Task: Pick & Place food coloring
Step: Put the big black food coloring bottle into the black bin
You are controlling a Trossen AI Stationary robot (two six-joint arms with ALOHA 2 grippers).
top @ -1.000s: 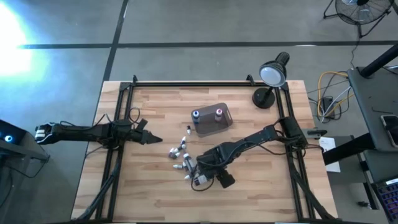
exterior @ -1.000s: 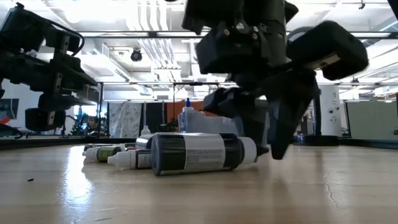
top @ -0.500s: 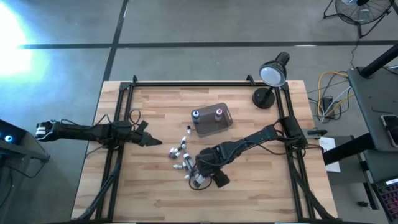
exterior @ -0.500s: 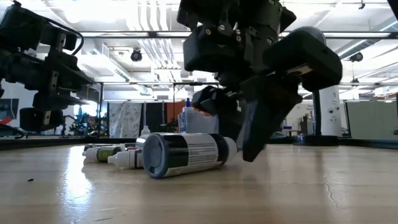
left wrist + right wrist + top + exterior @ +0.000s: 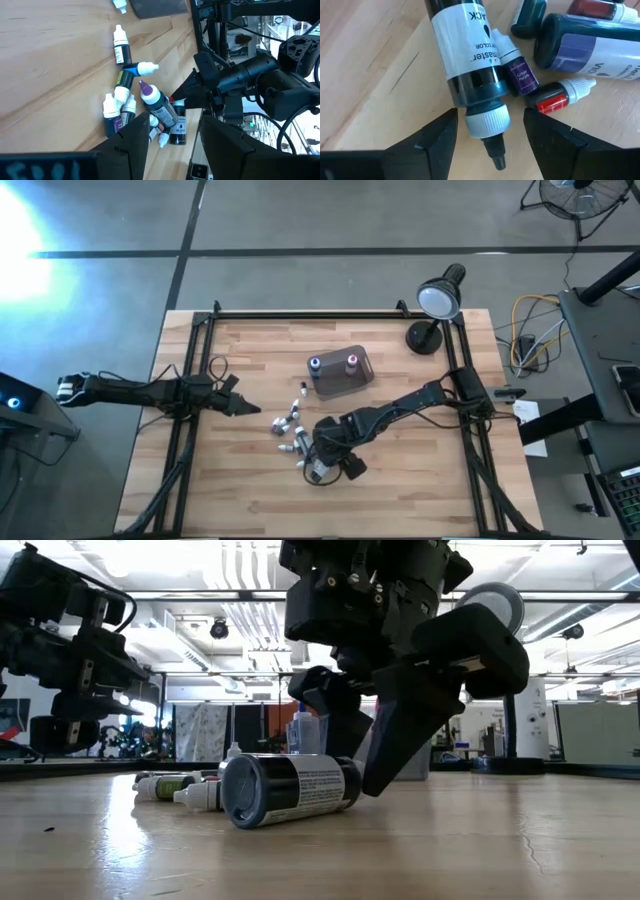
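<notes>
Several small food coloring bottles (image 5: 290,425) lie on their sides in a loose pile on the wooden table. Nearest in the low view is a dark bottle with a white label (image 5: 285,790), its base toward that camera. My right gripper (image 5: 322,465) is low over it and open. In the right wrist view the gripper (image 5: 490,117) has a finger on either side of the bottle's white cap (image 5: 487,125). Purple (image 5: 522,77) and red (image 5: 555,97) bottles lie beside it. My left gripper (image 5: 250,408) waits open, left of the pile (image 5: 130,100). My right gripper comes slanting down from the table's right, with its fingers across the dark bottle's cap end (image 5: 487,125). The bottle lies flat on the table. Whether a finger (image 5: 442,132) touches the cap, I cannot tell.
A smoky-grey tub (image 5: 340,373) stands behind the pile with two capped bottles upright in it. A black desk lamp (image 5: 435,305) is at the far right corner. Black frame rails (image 5: 190,380) run along the table's sides. Bare wood lies near and to the left.
My right gripper has moved toward the table's left, along the dark bottle toward its cap end. The dark bottle has turned about on the table: it lay crosswise to the low view and now points its base toward the near edge.
</notes>
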